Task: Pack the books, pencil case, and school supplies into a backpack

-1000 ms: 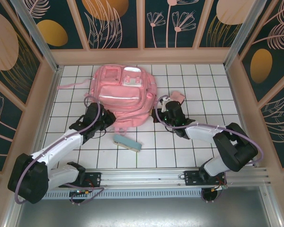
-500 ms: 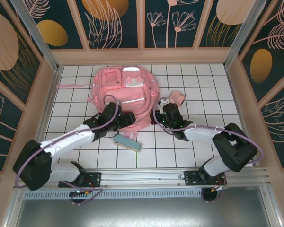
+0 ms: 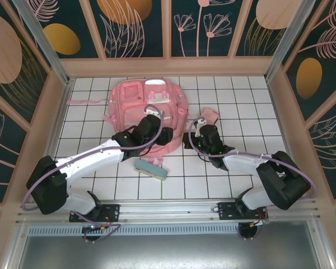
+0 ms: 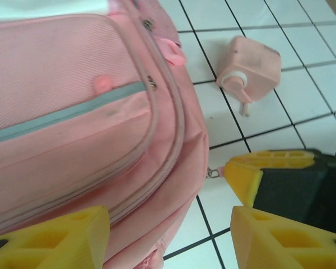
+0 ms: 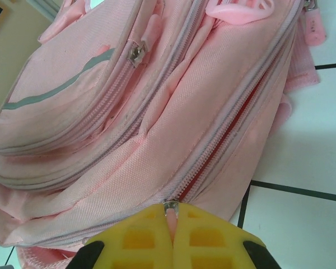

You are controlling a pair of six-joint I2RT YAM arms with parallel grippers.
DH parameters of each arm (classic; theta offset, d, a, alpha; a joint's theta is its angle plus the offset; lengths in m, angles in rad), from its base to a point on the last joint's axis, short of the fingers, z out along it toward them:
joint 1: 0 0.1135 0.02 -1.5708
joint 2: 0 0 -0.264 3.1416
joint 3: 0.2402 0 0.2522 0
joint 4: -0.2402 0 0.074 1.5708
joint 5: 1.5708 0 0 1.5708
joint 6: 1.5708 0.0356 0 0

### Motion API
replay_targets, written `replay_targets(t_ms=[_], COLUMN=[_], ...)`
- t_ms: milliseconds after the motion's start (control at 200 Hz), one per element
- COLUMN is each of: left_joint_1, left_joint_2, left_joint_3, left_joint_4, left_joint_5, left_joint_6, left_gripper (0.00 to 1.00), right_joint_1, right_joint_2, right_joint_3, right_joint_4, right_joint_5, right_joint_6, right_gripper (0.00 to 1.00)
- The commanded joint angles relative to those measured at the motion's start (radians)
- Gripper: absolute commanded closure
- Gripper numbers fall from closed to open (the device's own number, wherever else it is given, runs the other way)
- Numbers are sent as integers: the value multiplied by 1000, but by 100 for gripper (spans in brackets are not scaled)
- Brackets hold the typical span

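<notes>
The pink backpack (image 3: 139, 103) lies flat at the back of the table, front pockets up. My right gripper (image 5: 172, 219) is shut on the pink zipper pull (image 5: 171, 208) of its main zipper, which gapes a little and shows a red lining. It sits at the bag's lower right corner (image 3: 189, 140). My left gripper (image 3: 167, 136) hovers open just left of it, over the bag's lower edge (image 4: 168, 235), nothing between its fingers. The teal pencil case (image 3: 150, 168) lies in front of the bag. The small pink school supplies item (image 4: 249, 70) rests right of the bag. The books are out of view.
A loose pink strap (image 3: 84, 102) trails left of the bag. Wooden walls (image 3: 50, 117) fence the tiled table on three sides. Bare tiles (image 3: 252, 106) lie at the right and along the near edge.
My left arm has swung right across the bag's lower front until it is next to the right gripper, and its jaws have opened. The right gripper has kept its grip and barely moved.
</notes>
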Motion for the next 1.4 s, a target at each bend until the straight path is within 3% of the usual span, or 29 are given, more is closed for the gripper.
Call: replay_targets(t_ms=[0,195,335,410,556,916,1396], left_joint_1=[-18,-29,-39,-45,-56,-60,-60], left_joint_2=[83,188,260,270,272,94,-9], left_joint_3=[30,73,105,98,77,-47,-108], left_joint_4=[41,81,67,73,67,53,31], left_joint_5=[32,-66,-115,-129,-180,-120,-151], left_joint_6=[191,278,318,327,331,303,275], left_gripper=[40,34,40,53,100,100,100], right_joint_1=[-16,-26,-31,-40,-59,-78,-254], right_joint_2=[-30,-27,-24,-22,-9,50,248], right_joint_3=[-17,-21,-16,-15,-10,33,179], right_joint_4=[49,63,69,75,91,95,87], right_joint_5=[-29,-62,-79,-89,-100,44,159], right_joint_6=[20,34,42,47,51,-44,-95], right_gripper=[100,100,100,100,100,100,100])
